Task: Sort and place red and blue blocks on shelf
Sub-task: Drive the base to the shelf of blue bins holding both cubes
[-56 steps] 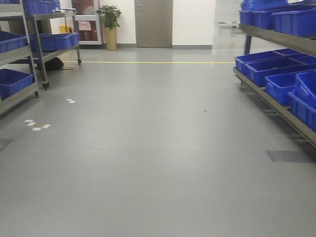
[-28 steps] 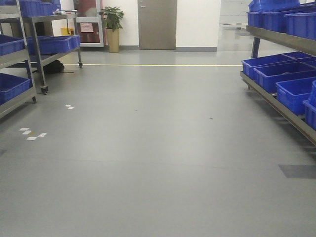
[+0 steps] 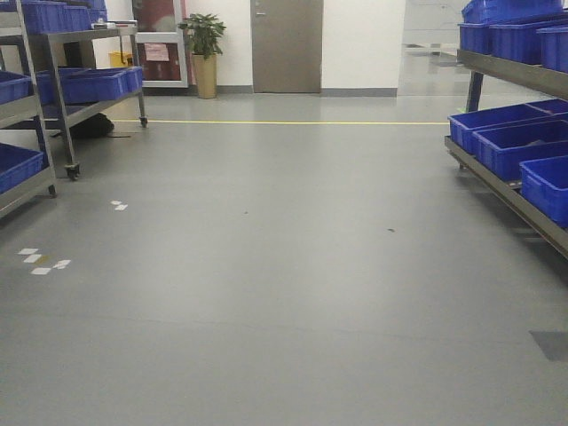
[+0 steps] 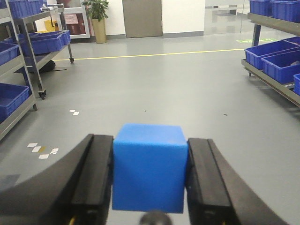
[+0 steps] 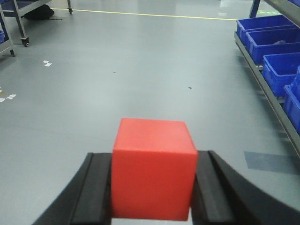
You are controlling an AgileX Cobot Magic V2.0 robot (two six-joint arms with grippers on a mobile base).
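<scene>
- The blue block point(image 4: 149, 166) is clamped between the two black fingers of the left gripper point(image 4: 149, 152), held above the grey floor point(image 4: 187, 93).
- The red block point(image 5: 152, 171) is pinched the same way in the right gripper point(image 5: 152, 161), with a finger pressed to each side.
- In the front view a shelf point(image 3: 510, 198) runs along at 3 o'clock, loaded with blue bins point(image 3: 515, 146). A second shelf point(image 3: 27, 192) stands at 9 o'clock.
- At 12 o'clock a yellow line point(image 3: 284, 122) crosses the floor in front of a door point(image 3: 286, 44) and a potted plant point(image 3: 203, 49).
</scene>
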